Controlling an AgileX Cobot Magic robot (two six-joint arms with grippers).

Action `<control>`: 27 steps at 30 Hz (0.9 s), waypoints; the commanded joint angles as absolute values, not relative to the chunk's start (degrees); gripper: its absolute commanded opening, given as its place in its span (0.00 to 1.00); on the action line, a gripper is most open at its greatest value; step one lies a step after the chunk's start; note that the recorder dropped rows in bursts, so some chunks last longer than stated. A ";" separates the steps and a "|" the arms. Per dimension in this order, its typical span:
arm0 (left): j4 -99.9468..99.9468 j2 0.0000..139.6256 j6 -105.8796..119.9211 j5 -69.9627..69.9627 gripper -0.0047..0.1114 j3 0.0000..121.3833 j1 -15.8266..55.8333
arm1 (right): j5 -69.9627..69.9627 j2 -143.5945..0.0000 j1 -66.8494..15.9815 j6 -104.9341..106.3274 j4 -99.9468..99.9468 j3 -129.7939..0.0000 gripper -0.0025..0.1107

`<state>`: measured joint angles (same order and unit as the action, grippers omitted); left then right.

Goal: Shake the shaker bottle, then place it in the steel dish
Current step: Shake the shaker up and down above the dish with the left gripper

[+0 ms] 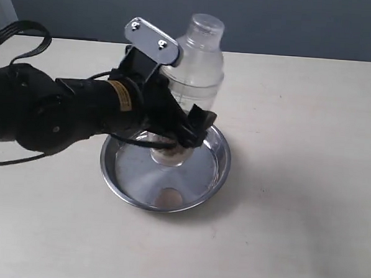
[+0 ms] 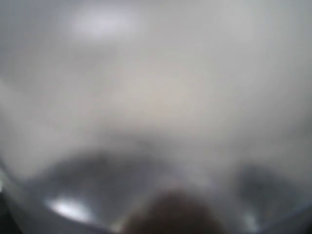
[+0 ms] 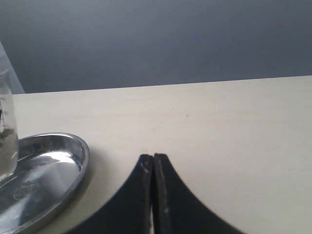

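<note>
two grippers: left gripper (image 1: 191, 134) seems to hug the shaker bottle (image 1: 199, 65) in the air above the steel dish (image 1: 217, 170); right gripper (image 3: 153, 168) closed, empty.

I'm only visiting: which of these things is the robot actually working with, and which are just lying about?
Part of the job:
shaker bottle, held up over the steel dish
left gripper, around the bottle's lower part

Just there:
right gripper, shut, holding nothing
table
black cables by the left arm
</note>
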<state>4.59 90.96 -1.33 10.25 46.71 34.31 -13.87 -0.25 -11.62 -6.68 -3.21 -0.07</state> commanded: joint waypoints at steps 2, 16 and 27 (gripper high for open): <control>-5.49 93.15 0.00 10.12 0.04 47.04 35.13 | -13.15 0.00 -11.38 -6.68 -3.18 0.00 0.01; 9.54 94.01 -6.96 16.02 0.04 47.54 28.76 | -13.25 0.00 -11.38 -6.68 -3.19 0.00 0.01; -2.11 95.71 -11.53 12.99 0.04 46.96 28.46 | -13.14 0.00 -11.38 -6.68 -3.19 0.00 0.01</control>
